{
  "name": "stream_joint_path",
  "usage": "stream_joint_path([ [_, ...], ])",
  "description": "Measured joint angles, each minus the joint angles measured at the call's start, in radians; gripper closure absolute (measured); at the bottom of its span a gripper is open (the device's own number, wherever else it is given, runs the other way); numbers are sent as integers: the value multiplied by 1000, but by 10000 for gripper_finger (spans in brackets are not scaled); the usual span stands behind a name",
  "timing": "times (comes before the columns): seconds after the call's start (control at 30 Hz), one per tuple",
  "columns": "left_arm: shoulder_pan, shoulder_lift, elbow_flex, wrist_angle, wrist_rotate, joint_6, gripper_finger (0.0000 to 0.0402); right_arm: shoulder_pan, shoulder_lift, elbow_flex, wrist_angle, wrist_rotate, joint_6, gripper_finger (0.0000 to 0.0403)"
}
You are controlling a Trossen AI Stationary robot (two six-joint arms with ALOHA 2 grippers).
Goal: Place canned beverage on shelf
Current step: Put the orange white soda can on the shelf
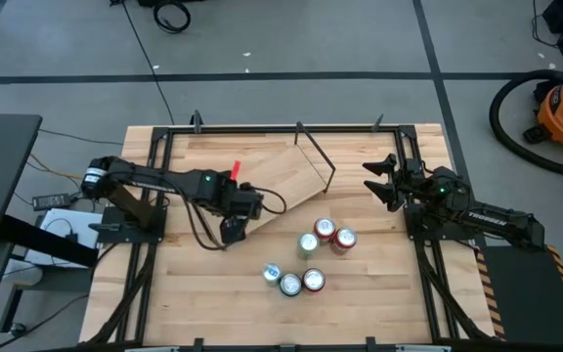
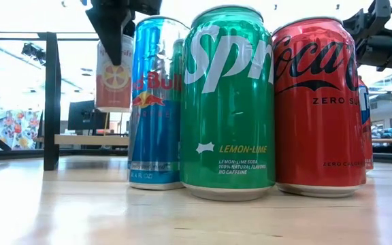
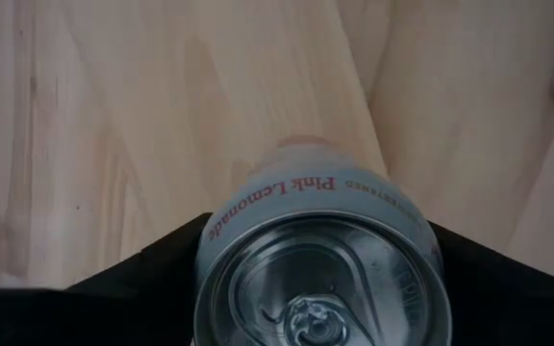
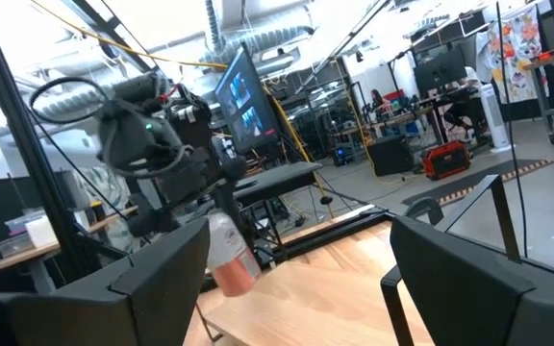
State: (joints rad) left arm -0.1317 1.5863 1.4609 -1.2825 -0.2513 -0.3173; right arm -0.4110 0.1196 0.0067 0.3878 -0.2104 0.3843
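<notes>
My left gripper (image 1: pixel 231 229) is shut on a white and pink Pink Lemonade can (image 2: pixel 114 75), lifted above the table near the near-left corner of the shelf. The shelf (image 1: pixel 286 178) is a light wood plank with black rod brackets (image 1: pixel 318 156). It lies skewed on the tabletop, toward the far side. My right gripper (image 1: pixel 379 182) is open and empty at the table's right, level with the shelf. In the right wrist view the can (image 4: pixel 231 252) shows beyond the spread fingers. My left gripper pinches the can's upper wall, just below the top rim (image 3: pixel 221 223), between its two fingers (image 3: pixel 147 264), one on each side. The fingers come from above, pointing down. The can hangs upright below them, clear of the table (image 2: pixel 114 107).
Several cans stand in two clusters on the near middle of the table: a Red Bull (image 2: pixel 156 102), a Sprite (image 2: pixel 226 102), a Coca-Cola Zero (image 2: pixel 316 105), and others (image 1: pixel 332 235). A black frame (image 1: pixel 262 128) runs around the tabletop.
</notes>
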Motion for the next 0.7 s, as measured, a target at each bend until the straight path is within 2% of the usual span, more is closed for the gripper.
stream_joint_path([
  [0.33,136,-188,-194,82,-17,-24,97,0,1,0,7,4,2,69],
  [0.43,205,-204,-222,76,-10,-15,97,0,4,0,9,5,5,69],
  [0.7,349,-202,-311,169,90,68,89,0,8,0,6,3,5,69],
])
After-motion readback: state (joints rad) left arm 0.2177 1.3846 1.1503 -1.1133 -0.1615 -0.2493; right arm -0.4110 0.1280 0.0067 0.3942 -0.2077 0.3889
